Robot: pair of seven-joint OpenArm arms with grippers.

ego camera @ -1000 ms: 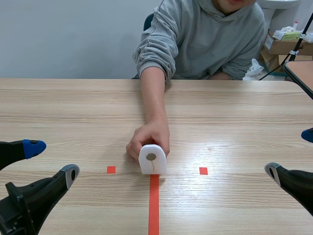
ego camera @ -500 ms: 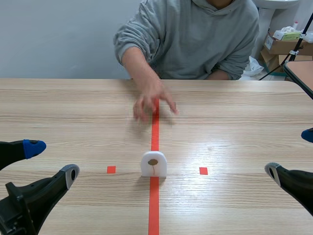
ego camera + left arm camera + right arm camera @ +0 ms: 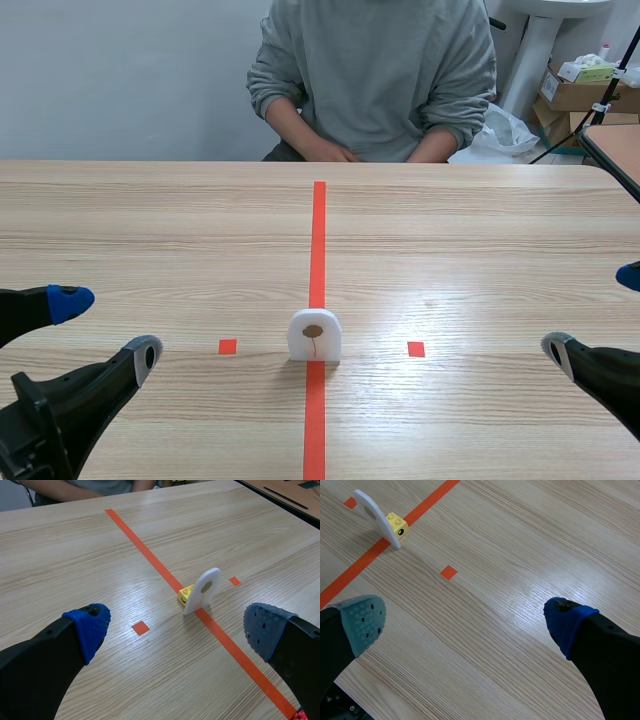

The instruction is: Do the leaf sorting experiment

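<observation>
1. White card (image 3: 314, 335) w/ a small brown leaf pic stands upright on the desk (image 3: 480, 230). It sits on the orange centre tape (image 3: 318, 230), between two small red squares.
2. Yellow block (image 3: 185, 594) touches the card's far side, prob. propping it.
3. Left hand (image 3: 105, 328): fingers spread wide, holding nothing, low at the near edge.
4. Right hand (image 3: 595, 312): same, spread & empty.
5. Key relation: card lies ahead & inward of both hands, approx. midway, so neither arm is clearly nearer.
6. Its broad face looks toward the robot, so the width runs left-right w/ a thin edge toward each hand.
7. Judgement: the pinch should go front-to-back across the thin dim. The block behind is the one obstacle, & the card may tip.
8. Person (image 3: 375, 70) sits across the desk, hands at the far edge, well apart from the card.
</observation>
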